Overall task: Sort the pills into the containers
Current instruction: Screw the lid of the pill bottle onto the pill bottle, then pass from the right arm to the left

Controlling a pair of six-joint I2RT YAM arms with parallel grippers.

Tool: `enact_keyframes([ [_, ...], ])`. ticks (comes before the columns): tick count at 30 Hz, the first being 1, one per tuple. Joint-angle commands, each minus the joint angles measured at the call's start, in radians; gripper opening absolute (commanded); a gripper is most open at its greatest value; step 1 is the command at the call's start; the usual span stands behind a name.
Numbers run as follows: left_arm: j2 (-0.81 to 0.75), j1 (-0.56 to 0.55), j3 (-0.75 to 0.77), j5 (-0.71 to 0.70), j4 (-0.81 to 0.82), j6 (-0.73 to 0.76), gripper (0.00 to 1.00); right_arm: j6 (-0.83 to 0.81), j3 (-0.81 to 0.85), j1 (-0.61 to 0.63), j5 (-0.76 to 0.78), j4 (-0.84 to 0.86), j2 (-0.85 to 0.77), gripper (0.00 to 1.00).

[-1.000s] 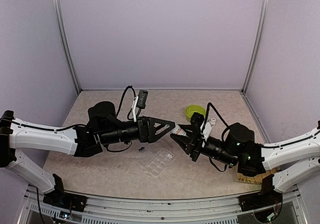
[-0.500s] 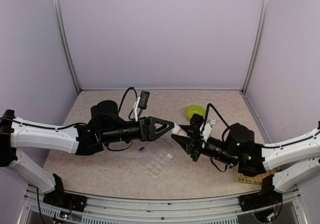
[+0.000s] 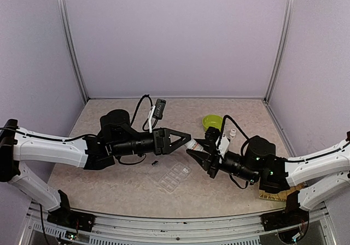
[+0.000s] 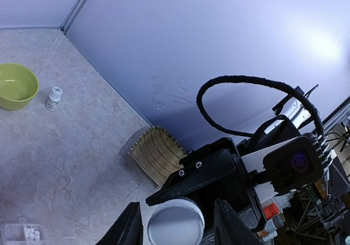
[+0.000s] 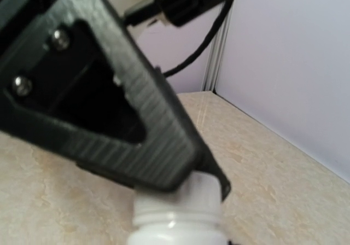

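My right gripper (image 3: 198, 150) is shut on a small white bottle (image 5: 175, 228) and holds it off the table, cap toward the left arm. My left gripper (image 3: 189, 141) straddles the bottle's white cap (image 4: 175, 221). Its fingers (image 4: 129, 226) stand on either side with thin gaps showing, though in the right wrist view one finger lies against the cap. The clear pill box (image 3: 174, 177) with its row of containers lies flat on the table below the two grippers. One corner compartment (image 4: 22, 234) holds a few pale specks. No other pills show.
A lime-green bowl (image 3: 212, 122) and a second small white bottle (image 3: 232, 132) stand behind the right arm. A woven mat (image 3: 272, 194) lies at the right front. A small dark object (image 3: 155, 162) lies left of the pill box.
My left gripper's jaws have narrowed from wide open to close around the bottle cap, and it has edged right. The right gripper has kept its hold on the bottle.
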Motion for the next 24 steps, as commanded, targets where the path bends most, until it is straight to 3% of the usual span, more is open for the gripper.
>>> enact_keyframes([
  [1, 0.013, 0.004, 0.012, 0.026, 0.047, 0.005, 0.41, 0.003, 0.009, 0.001, 0.020, 0.000, 0.009, 0.00],
  [6, 0.017, 0.004, 0.014, 0.042, 0.051, 0.007, 0.34, 0.004, 0.012, 0.001, 0.050, -0.001, 0.005, 0.00],
  [15, 0.031, -0.001, 0.032, 0.066, 0.047, 0.011, 0.50, 0.004, 0.015, 0.001, 0.065, -0.004, -0.001, 0.00],
  [24, 0.031, 0.002, 0.033, 0.058, 0.051, 0.015, 0.35, 0.000, 0.020, 0.001, 0.061, -0.009, -0.001, 0.00],
])
